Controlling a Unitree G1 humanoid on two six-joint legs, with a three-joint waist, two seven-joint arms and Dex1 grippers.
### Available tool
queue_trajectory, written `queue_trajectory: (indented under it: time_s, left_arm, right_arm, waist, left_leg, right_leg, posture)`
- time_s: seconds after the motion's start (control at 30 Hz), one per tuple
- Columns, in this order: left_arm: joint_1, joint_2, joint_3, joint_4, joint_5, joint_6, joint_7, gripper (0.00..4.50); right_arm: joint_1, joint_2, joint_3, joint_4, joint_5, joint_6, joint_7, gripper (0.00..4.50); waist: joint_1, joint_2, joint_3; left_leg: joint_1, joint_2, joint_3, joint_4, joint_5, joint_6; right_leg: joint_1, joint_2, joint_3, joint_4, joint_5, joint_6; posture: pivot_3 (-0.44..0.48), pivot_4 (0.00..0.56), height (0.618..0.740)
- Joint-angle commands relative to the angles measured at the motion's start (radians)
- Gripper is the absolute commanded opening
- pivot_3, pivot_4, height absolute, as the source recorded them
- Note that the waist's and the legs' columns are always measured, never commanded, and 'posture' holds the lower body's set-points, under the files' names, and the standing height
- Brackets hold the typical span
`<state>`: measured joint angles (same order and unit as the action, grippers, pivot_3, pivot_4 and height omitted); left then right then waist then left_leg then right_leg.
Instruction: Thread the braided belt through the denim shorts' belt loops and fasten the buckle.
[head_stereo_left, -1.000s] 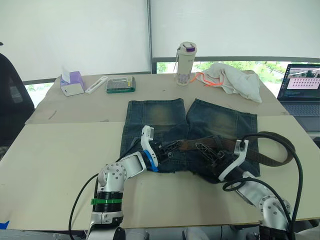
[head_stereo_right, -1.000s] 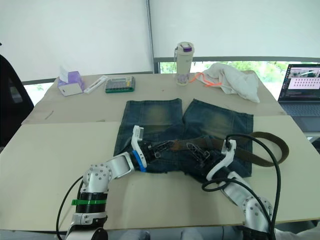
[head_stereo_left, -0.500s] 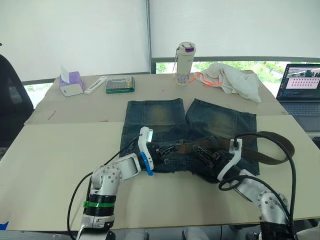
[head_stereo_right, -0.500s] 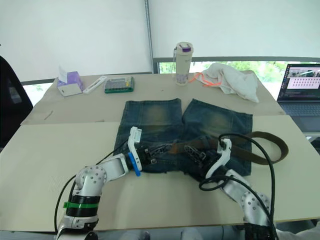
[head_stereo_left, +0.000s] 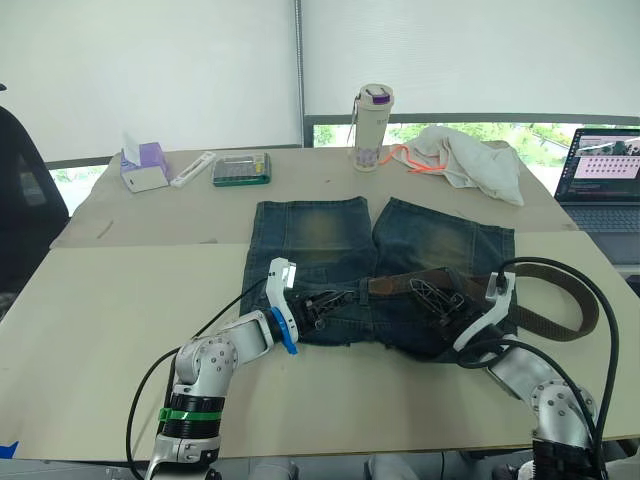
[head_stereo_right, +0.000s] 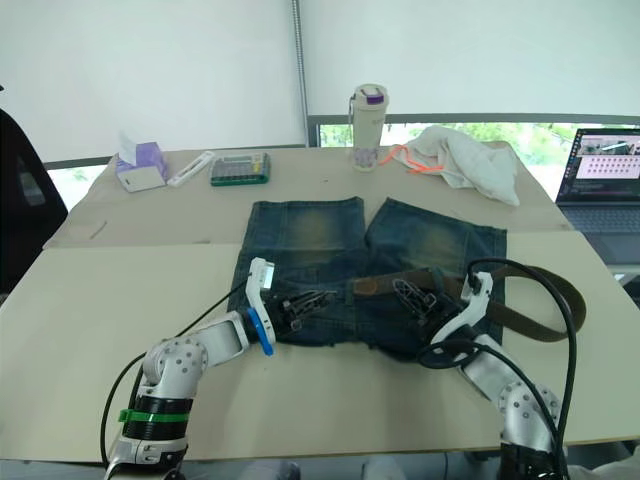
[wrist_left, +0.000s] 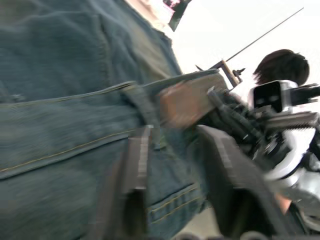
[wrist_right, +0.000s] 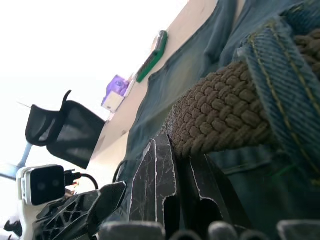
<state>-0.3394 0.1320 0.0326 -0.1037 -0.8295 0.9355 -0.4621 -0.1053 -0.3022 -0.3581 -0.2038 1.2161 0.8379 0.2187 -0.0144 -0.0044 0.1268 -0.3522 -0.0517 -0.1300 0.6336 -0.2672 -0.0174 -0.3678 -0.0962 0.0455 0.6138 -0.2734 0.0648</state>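
Observation:
The denim shorts (head_stereo_left: 330, 235) lie flat mid-table with the waistband nearest me. The braided belt (head_stereo_left: 545, 322) runs along the right half of the waistband and curls off to the right; its brown end (wrist_left: 187, 102) stops near the middle. My left gripper (head_stereo_left: 333, 301) is open over the left waistband, its fingertips just short of a belt loop (wrist_left: 146, 109). My right gripper (head_stereo_left: 432, 294) is shut on the belt (wrist_right: 220, 110), just beside another belt loop (wrist_right: 272, 80) that the strap passes under. The buckle is hidden.
At the table's far edge stand a bottle (head_stereo_left: 372, 126), a white cloth with orange cord (head_stereo_left: 468, 155), a green tray (head_stereo_left: 241, 168) and a tissue box (head_stereo_left: 143, 167). A laptop (head_stereo_left: 603, 180) sits at far right. A black cable (head_stereo_left: 597, 345) arcs over my right arm.
My right gripper has moved to the right along the waistband, and the belt's end has shifted right with it. My left gripper has drawn back to the left.

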Motion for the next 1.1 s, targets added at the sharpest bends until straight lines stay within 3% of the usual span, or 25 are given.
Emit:
queue_trajectory:
  time_s: [0.03, 0.07, 0.4, 0.7, 0.93, 1.1]
  left_arm:
    - [0.015, 0.032, -0.02, -0.053, 0.023, -0.036, -0.044, 3.45]
    - [0.024, 0.051, -0.022, -0.064, 0.035, -0.054, -0.064, 3.76]
    - [0.08, 0.158, -0.064, -0.115, 0.138, -0.203, -0.184, 3.76]
    - [0.114, 0.158, -0.098, -0.107, 0.201, -0.285, -0.208, 3.76]
    - [0.125, 0.133, -0.084, -0.111, 0.207, -0.305, -0.185, 3.76]
    - [0.133, 0.117, -0.077, -0.107, 0.205, -0.316, -0.177, 3.76]
  right_arm:
    - [-0.012, 0.007, -0.023, -0.021, 0.017, -0.024, -0.01, 0.0]
    - [-0.017, 0.005, -0.025, -0.014, 0.01, -0.024, -0.022, 0.0]
    - [-0.053, -0.032, -0.004, 0.03, -0.018, 0.057, -0.148, 0.0]
    - [-0.117, 0.083, 0.044, -0.006, 0.088, 0.13, -0.36, 0.0]
    - [-0.089, 0.062, 0.084, -0.056, 0.147, 0.189, -0.351, 0.0]
    - [-0.12, 0.012, 0.112, -0.068, 0.019, 0.141, -0.331, 0.0]
  waist:
    - [0.0, 0.0, 0.0]
    - [-0.001, 0.0, 0.0]
    - [0.005, 0.0, 0.0]
    - [-0.004, 0.001, 0.0]
    - [-0.003, 0.001, 0.0]
    - [-0.003, 0.001, -0.001]
  left_leg:
    - [0.0, 0.0, 0.0, 0.0, 0.0, 0.0]
    - [0.0, 0.0, 0.0, 0.0, 0.0, 0.0]
    - [0.0, 0.0, -0.001, 0.0, 0.0, 0.0]
    - [0.0, 0.003, -0.001, -0.002, 0.0, 0.0]
    - [0.0, 0.003, -0.002, -0.002, 0.0, 0.0]
    - [0.0, 0.003, -0.001, -0.002, 0.0, 0.0]
  right_leg:
    - [0.0, 0.0, 0.0, 0.0, 0.0, 0.0]
    - [0.0, 0.0, 0.0, 0.0, 0.0, 0.0]
    - [0.0, -0.001, 0.0, -0.001, 0.0, -0.001]
    - [-0.002, 0.002, 0.002, -0.001, 0.001, -0.002]
    - [-0.002, 0.002, 0.002, -0.001, 0.001, -0.002]
    - [-0.002, 0.002, 0.002, -0.001, 0.001, -0.002]
  posture:
    - [0.0, 0.15, 0.74]
    - [0.0, 0.15, 0.74]
    - [0.0, 0.15, 0.74]
    - [0.0, 0.15, 0.74]
    - [0.0, 0.15, 0.74]
    - [0.0, 0.15, 0.74]
